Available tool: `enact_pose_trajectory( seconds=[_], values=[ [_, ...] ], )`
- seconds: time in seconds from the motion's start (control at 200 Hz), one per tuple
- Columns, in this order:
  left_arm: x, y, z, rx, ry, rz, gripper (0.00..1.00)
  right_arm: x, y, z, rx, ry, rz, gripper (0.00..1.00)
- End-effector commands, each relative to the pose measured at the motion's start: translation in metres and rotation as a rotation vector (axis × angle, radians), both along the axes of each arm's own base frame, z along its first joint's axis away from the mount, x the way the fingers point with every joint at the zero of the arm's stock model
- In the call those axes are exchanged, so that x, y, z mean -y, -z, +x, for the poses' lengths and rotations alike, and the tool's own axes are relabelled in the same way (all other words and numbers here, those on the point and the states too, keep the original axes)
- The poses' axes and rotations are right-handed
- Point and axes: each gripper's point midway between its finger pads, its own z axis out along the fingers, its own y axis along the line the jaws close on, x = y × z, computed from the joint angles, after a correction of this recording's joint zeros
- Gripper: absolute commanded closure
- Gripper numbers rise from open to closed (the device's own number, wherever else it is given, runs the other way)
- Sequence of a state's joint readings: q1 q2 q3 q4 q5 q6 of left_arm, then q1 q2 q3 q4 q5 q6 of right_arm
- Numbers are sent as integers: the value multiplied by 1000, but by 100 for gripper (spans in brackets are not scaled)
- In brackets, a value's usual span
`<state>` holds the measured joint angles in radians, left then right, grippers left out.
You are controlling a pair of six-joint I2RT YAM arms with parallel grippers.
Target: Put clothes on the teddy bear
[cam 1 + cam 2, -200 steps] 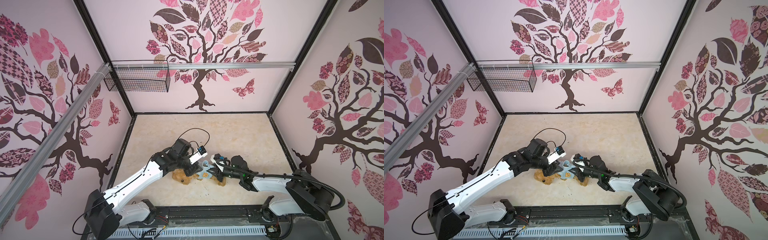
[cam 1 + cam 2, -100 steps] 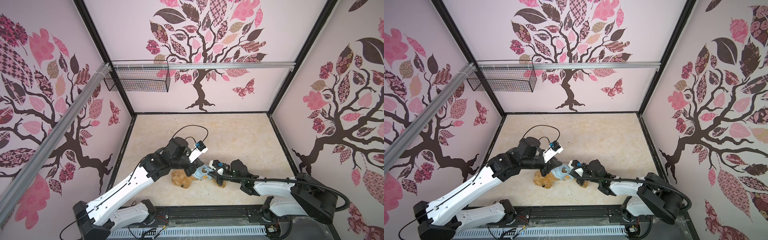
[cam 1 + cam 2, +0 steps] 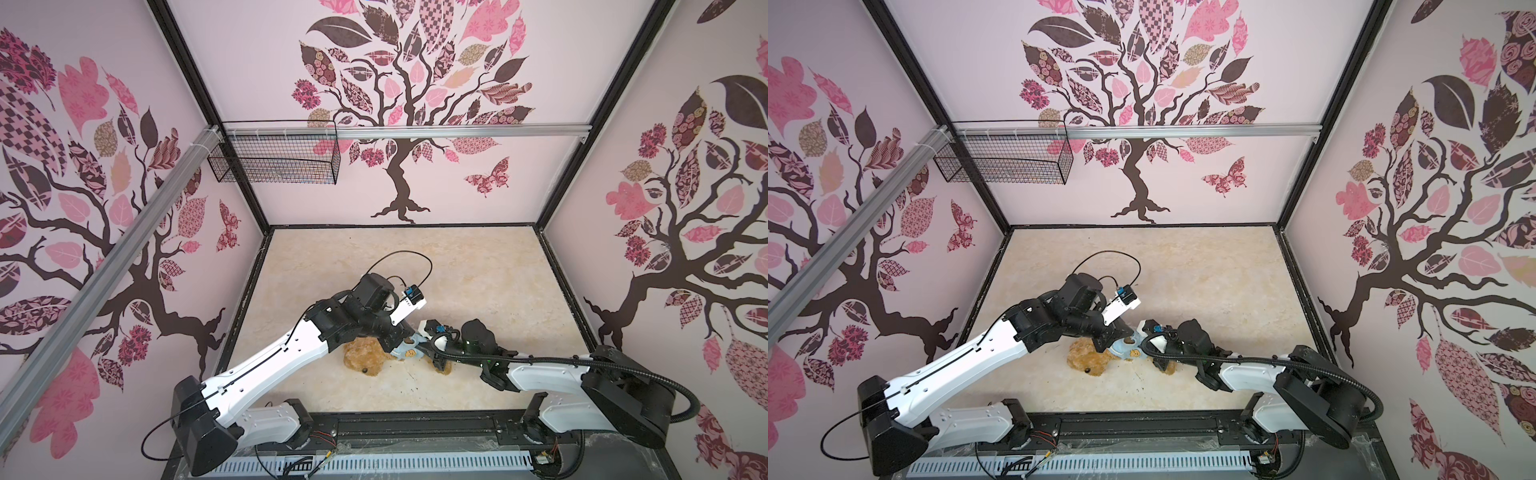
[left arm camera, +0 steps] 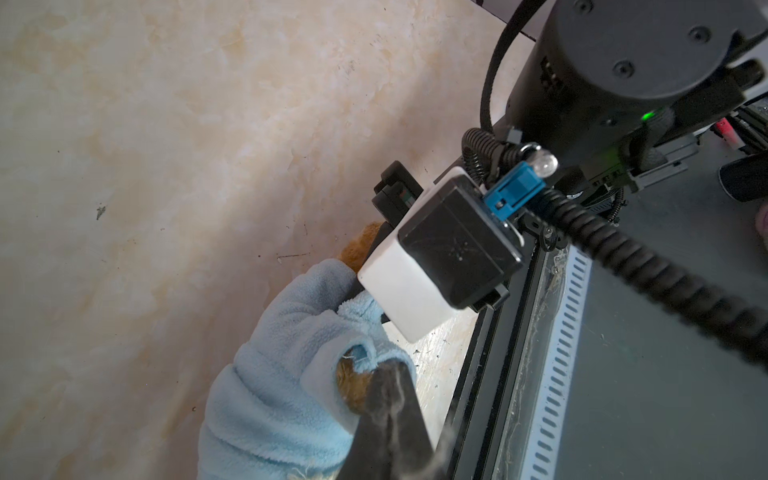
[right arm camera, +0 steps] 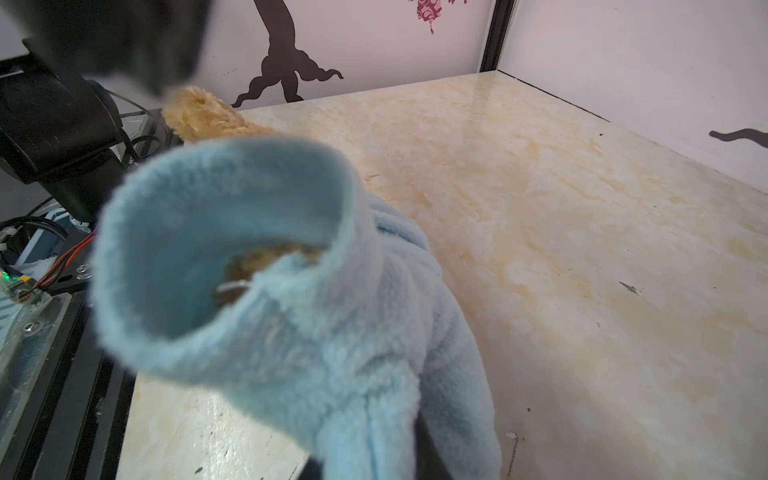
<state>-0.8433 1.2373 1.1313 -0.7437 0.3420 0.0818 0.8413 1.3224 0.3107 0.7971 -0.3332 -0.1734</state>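
The teddy bear [image 3: 363, 357] lies near the table's front edge in both top views, head [image 3: 1088, 359] to the left. A light blue shirt [image 3: 409, 352] is bunched round its body. My left gripper [image 4: 388, 368] is shut, its tips pinching the rim of a shirt sleeve [image 4: 332, 365], with brown fur [image 4: 351, 390] showing inside that opening. My right gripper [image 5: 374, 465] is shut on shirt fabric [image 5: 365, 374], which covers its fingers. In both top views the left gripper [image 3: 402, 341] and right gripper [image 3: 424, 348] meet over the shirt.
The beige marbled table [image 3: 415, 266] is walled on three sides. A black wire basket [image 3: 274, 158] hangs from the aluminium rail at the back left. A black rail [image 3: 415, 428] runs along the front edge. My right wrist camera box [image 4: 436, 257] sits close over the shirt.
My left gripper has risen a little and closed from open. The shirt has become more bunched against the bear. My right gripper has kept its grip and shifted slightly left.
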Motion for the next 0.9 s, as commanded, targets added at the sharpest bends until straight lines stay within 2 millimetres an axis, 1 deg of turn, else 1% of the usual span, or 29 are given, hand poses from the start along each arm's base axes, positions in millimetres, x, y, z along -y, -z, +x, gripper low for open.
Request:
enact_pose_trajectory(
  seconds=[0.0,0.2,0.43,0.515,0.645,0.765,0.89],
  values=[
    [5,-8,4,28,11,-4,95,1,-14,0,45,6,40,88],
    [-6,12,10,29,-11,94,95,4,-20,-3,46,11,72,86],
    [-8,18,7,33,21,117,93,4,-27,-7,20,6,123,82],
    [-11,20,9,46,13,136,93,4,-29,-7,10,8,135,80],
    [-15,25,9,50,12,165,92,6,-31,-8,-8,14,148,74],
    [-13,22,3,37,41,141,91,5,-29,-9,-36,12,159,73],
    [-5,11,-7,47,97,59,90,2,-31,-13,-63,-11,190,74]
  ],
)
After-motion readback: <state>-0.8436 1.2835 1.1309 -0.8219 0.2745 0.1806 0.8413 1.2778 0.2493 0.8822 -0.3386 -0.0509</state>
